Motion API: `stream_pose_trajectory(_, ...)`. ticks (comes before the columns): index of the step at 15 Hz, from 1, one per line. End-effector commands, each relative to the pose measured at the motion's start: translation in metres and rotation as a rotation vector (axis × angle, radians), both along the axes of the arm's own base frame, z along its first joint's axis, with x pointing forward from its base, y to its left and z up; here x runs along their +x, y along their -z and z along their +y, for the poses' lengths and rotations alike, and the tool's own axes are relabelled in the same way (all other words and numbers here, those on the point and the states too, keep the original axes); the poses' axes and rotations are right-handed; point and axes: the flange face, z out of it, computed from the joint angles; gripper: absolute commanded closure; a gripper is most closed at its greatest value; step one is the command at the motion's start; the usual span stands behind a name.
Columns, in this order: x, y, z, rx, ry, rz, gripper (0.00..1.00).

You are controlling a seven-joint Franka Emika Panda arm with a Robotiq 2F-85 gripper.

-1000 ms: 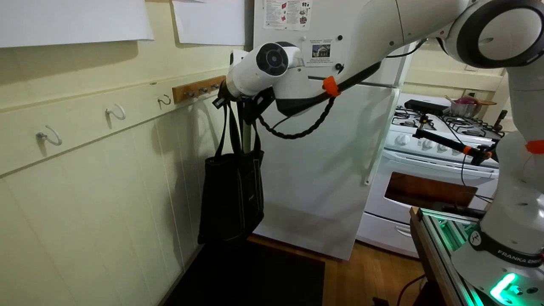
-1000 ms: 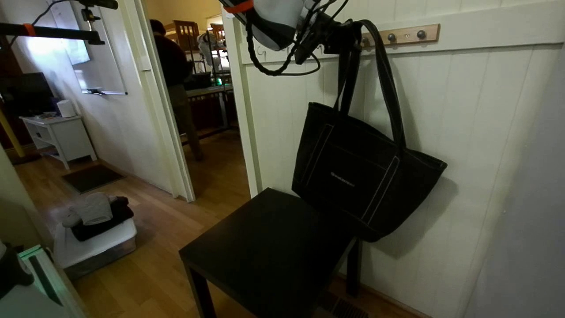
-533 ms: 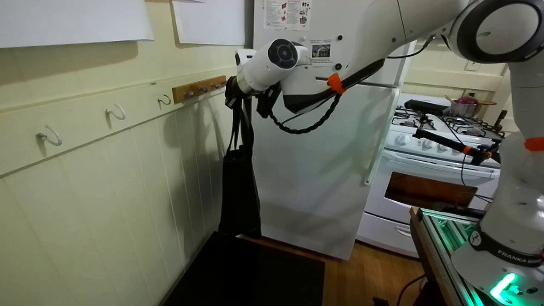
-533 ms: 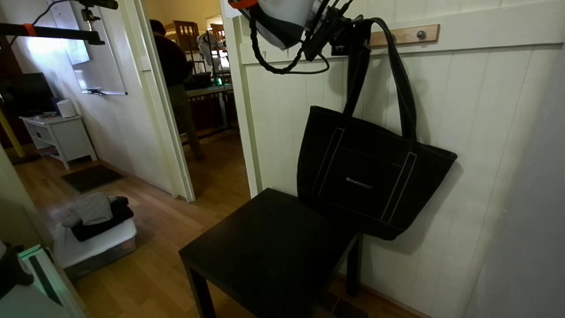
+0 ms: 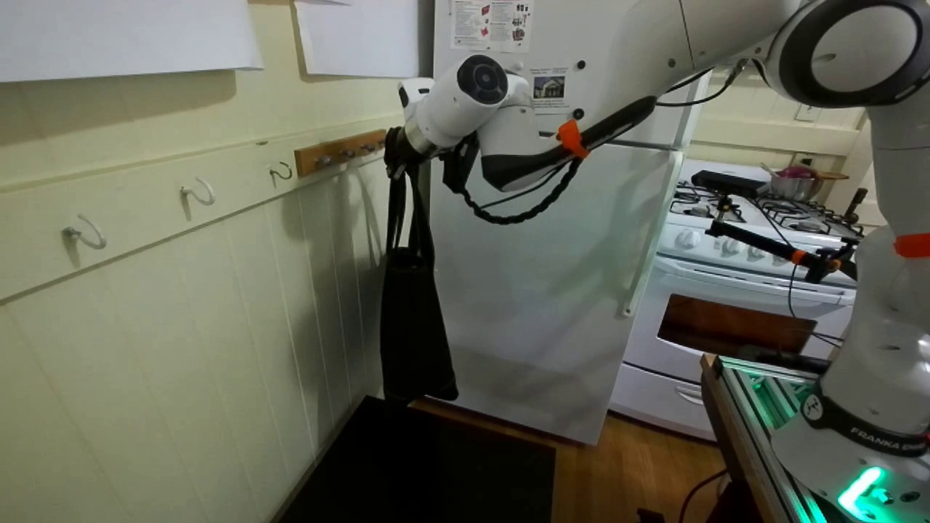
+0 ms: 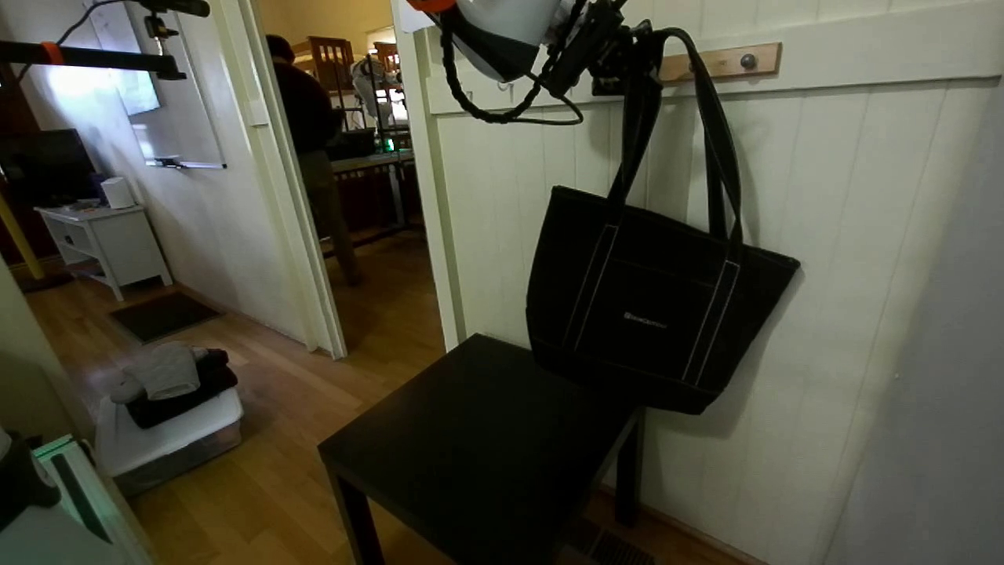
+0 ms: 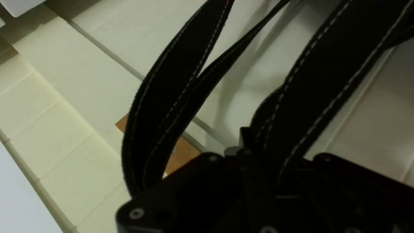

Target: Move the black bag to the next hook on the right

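Wall (image 5: 182, 327), fridge (image 5: 530, 290) and dark table (image 6: 471, 439) stand near the black bag (image 6: 643, 298), its straps (image 7: 330, 64) pinched by the pincer (image 7: 257, 155).

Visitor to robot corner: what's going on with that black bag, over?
Tool: straps hang from it, jaws too dark to judge. Black bag: dangling beneath, seemingly not hung up yet. Possible snag: black table close by, contact unclear.

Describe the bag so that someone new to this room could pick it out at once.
In an exterior view, go to the pale panelled wall right of the doorway. In front of it, the black bag hangs by long straps under the end of the arm. Unlike the plain black table near it, it has pale stitching and small pale lettering.
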Motion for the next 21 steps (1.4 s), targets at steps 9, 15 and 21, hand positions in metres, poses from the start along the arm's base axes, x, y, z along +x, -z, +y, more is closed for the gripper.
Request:
stream_pose_trajectory(9,0.008,-0.001,-0.022,-0.011,0.062,0.004,0.98)
stream_pose_trajectory(15,0.02,-0.011,-0.03,-0.015,0.07,-0.01,0.98)
stream_pose_trajectory(21,0.038,-0.016,-0.027,-0.016,0.032,0.032,0.98)
